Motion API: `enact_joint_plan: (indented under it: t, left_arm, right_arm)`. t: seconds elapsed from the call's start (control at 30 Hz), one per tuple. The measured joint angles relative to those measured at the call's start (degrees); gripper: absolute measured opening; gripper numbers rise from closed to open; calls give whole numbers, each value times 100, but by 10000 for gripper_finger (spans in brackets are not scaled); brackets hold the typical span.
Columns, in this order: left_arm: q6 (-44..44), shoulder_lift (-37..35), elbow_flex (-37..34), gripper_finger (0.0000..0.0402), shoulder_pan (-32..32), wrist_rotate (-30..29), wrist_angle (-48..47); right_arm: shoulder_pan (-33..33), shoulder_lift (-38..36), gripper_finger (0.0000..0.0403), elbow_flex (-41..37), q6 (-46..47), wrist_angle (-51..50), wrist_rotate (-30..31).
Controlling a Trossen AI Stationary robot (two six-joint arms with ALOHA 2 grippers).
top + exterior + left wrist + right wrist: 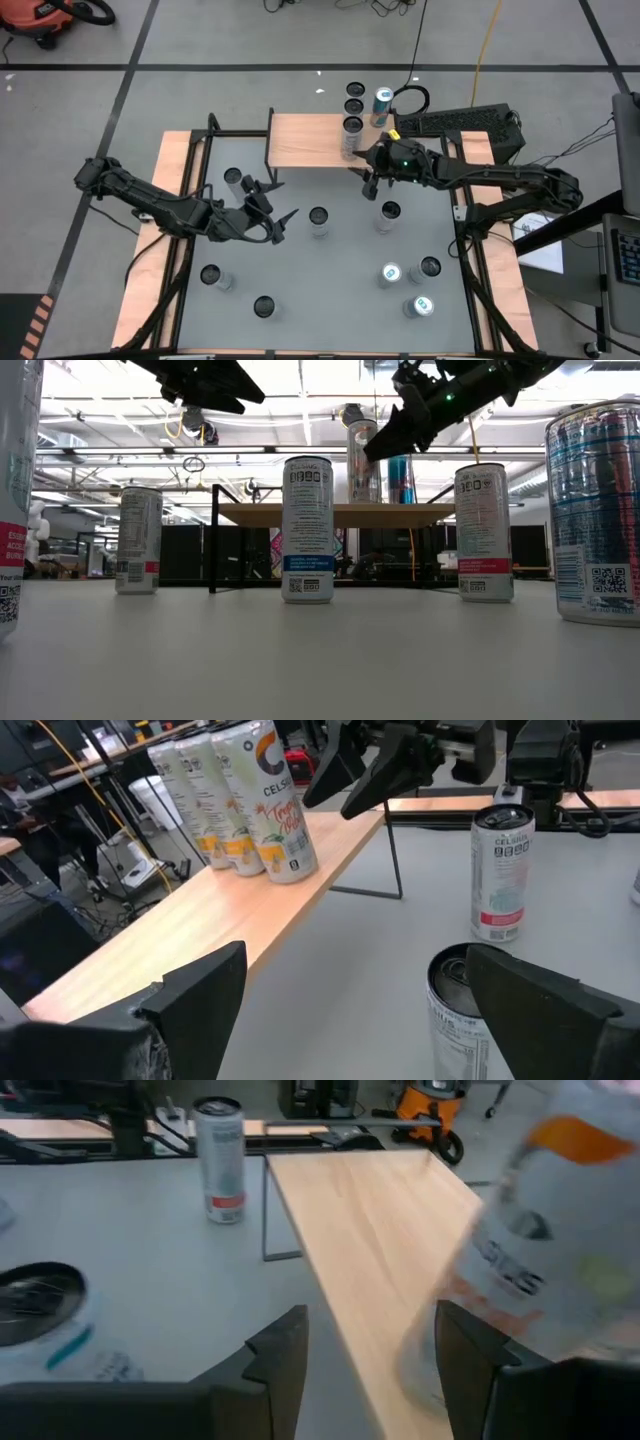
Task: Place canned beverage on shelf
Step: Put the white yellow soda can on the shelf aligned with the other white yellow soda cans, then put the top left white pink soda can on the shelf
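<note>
The shelf (305,140) is a light wood plank on thin black legs at the table's far side. Three slim cans (268,800) stand in a row on its right end, and a blue can (381,103) stands beside them. My right gripper (366,172) hovers partly closed at the shelf's right front corner with only the plank (370,1230) between its fingers; a blurred can (545,1250) stands just outside one finger. My left gripper (283,224) hangs open over the table's middle, facing a standing can (462,1005) close in front of it.
Several more slim cans stand upright around the grey table (330,270): one at the far left (233,178), one right of centre (390,213), and others near the front (264,306) and front right (420,305). A keyboard (465,122) lies beyond the right arm.
</note>
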Motion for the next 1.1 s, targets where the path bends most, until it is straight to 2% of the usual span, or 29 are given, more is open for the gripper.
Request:
enact_joint_plan:
  t: [0.17, 0.47, 0.57, 0.67, 0.9, 1.1]
  left_arm:
    - [-17, 0, 0, 370, 0, 76, 14]
    - [-162, 0, 0, 370, 0, 96, 13]
    - [-164, 0, 0, 370, 0, 94, -62]
    - [-279, 0, 0, 370, 0, 94, -247]
    - [-666, 0, 0, 370, 4, 94, -812]
    - [-1326, 0, 0, 370, -45, 100, -1512]
  right_arm:
    - [28, 0, 150, 0, -92, 9, 521]
    - [46, 0, 150, 0, 22, -127, 494]
    - [172, 2, 150, 0, 249, -218, 241]
    - [487, 2, 150, 0, 434, -212, -68]
    - [1536, 2, 150, 0, 551, 19, -91]
    - [2339, 67, 150, 2, 528, 487, 376]
